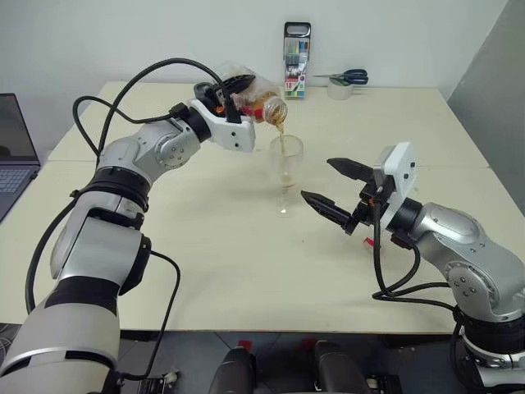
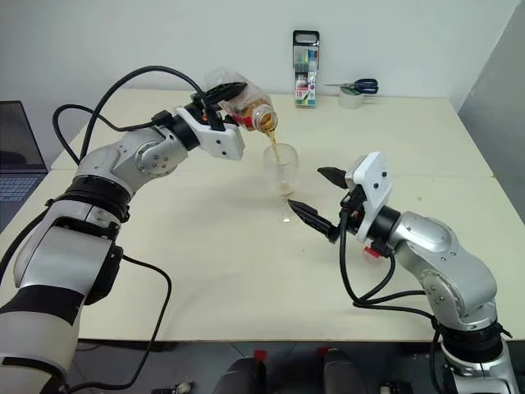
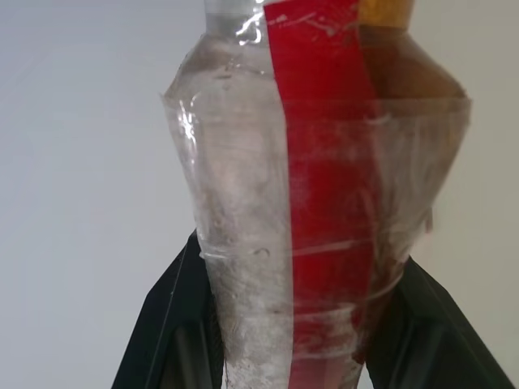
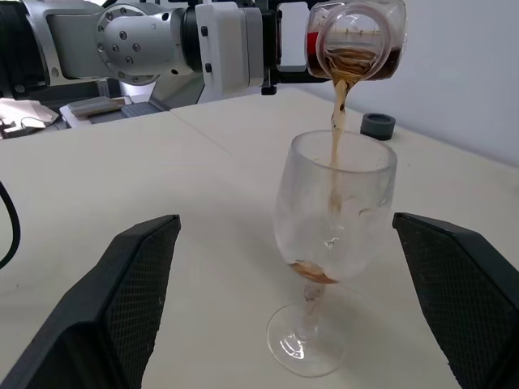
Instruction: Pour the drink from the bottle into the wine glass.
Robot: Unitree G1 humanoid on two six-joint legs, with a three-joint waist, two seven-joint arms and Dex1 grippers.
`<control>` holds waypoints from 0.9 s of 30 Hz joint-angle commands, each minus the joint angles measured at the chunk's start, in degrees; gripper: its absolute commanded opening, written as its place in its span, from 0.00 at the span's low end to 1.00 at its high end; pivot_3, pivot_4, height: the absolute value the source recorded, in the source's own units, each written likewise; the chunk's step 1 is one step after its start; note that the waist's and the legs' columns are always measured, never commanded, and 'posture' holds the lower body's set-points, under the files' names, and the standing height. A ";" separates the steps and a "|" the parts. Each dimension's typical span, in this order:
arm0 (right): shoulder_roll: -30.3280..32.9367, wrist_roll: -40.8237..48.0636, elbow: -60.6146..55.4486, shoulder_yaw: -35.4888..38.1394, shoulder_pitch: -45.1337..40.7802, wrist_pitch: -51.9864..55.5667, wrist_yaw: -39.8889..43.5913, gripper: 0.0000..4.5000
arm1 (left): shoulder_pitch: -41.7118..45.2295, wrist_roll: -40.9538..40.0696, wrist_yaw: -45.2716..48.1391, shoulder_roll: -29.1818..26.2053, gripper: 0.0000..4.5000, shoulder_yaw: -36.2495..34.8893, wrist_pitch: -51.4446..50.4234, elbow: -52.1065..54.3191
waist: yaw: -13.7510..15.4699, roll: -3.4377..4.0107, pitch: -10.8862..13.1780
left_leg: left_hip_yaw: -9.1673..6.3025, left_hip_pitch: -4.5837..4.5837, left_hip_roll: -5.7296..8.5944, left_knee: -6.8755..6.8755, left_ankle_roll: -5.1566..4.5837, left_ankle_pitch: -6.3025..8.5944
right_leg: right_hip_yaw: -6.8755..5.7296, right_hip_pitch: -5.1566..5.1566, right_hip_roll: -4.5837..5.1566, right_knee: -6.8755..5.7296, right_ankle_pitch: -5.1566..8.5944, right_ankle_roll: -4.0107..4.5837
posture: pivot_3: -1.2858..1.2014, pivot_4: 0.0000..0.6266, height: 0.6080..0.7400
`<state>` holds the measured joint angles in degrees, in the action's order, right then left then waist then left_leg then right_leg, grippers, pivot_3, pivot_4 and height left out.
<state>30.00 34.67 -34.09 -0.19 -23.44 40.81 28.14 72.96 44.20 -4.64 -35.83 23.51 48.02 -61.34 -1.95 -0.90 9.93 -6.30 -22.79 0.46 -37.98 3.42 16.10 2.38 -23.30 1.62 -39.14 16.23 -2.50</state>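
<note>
Right gripper [image 1: 332,185]: nearest the head camera, jaws spread wide and empty, pointing roughly level at the wine glass from the robot's right; its two fingers flank the glass without touching it in the right wrist view.
Right arm: low over the table [image 1: 205,271], elbow bent, forearm angled in toward the middle.
Left gripper [image 2: 220,105]: closed on the bottle, black fingers [image 3: 174,324] clamped on either side of its squarish body near the base.
Bottle [image 1: 258,100]: uncapped, held tipped, mouth lowered just above the glass rim; the red label strip runs along its body.
Drink [image 4: 336,121]: thin amber stream falling from the bottle mouth into the bowl; a small pool sits at the bottom of the bowl, and some liquid is still in the bottle.
Wine glass [image 4: 332,219]: upright on the table, near its middle, directly under the bottle mouth, between the two arms.
Left arm: raised and reaching forward over the table, wrist rolled to tilt the bottle.
Step in hand: pouring, by my reading early on, since the bowl is mostly empty.
Next move: likely a steady hold or slightly steeper tilt, keeping the mouth over the rim so the stream does not miss; then rolling the bottle back upright.
Background: pack of markers [image 1: 297,60], scissors [image 1: 349,78] and roll of tape [image 1: 339,89] at the far edge, well apart from the glass.
</note>
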 commanded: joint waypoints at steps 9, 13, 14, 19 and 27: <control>-2.38 -1.11 -4.18 -0.88 1.41 -0.34 -4.19 1.00 | 3.56 0.62 -3.14 -1.61 0.38 0.76 0.36 0.10 | 0.00 0.00 0.00 | 0.01 0.00 0.00 -0.01 0.01 0.00 | 0.01 0.00 0.00 -0.01 0.00 0.00 | 0.52 0.24 1.00; -3.55 -1.91 -4.60 -1.65 2.02 -0.49 -5.47 1.00 | 3.80 0.92 -3.59 -1.66 0.38 1.06 0.29 -0.08 | -0.02 0.00 0.00 | 0.00 0.00 0.00 -0.01 0.01 0.00 | 0.00 -0.01 0.00 -0.04 0.00 0.00 | 0.52 0.24 1.00; -3.90 -2.12 -4.78 -1.87 2.23 -0.47 -5.71 1.00 | 3.89 1.01 -3.72 -1.69 0.38 1.12 0.24 -0.18 | -0.03 0.00 0.00 | 0.00 0.00 0.00 -0.01 0.01 0.00 | 0.00 -0.01 0.00 -0.04 0.00 0.00 | 0.52 0.24 1.00; -4.64 -1.98 -5.13 -2.30 2.95 -0.75 -5.66 1.00 | 4.25 1.37 -4.23 -1.87 0.38 1.45 0.17 -0.70 | -0.06 0.00 0.00 | 0.00 0.00 0.01 -0.01 0.01 -0.01 | 0.00 -0.01 0.00 -0.04 0.00 0.00 | 0.52 0.24 1.00; -3.65 -0.54 -5.51 0.20 3.50 -2.13 -2.86 1.00 | 4.59 1.66 -4.90 -2.17 0.38 2.18 0.22 -1.31 | -0.06 0.00 0.00 | 0.00 0.00 0.01 -0.02 0.01 0.00 | 0.00 -0.01 0.00 -0.06 0.00 0.00 | 0.52 0.24 1.00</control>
<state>25.89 32.90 -37.35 -1.92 -19.42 40.28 24.52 74.78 46.13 -8.23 -36.75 26.21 48.03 -62.88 -2.01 -0.90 9.93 -6.30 -22.79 0.47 -38.00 3.42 16.10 2.38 -23.31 1.62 -39.20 16.23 -2.50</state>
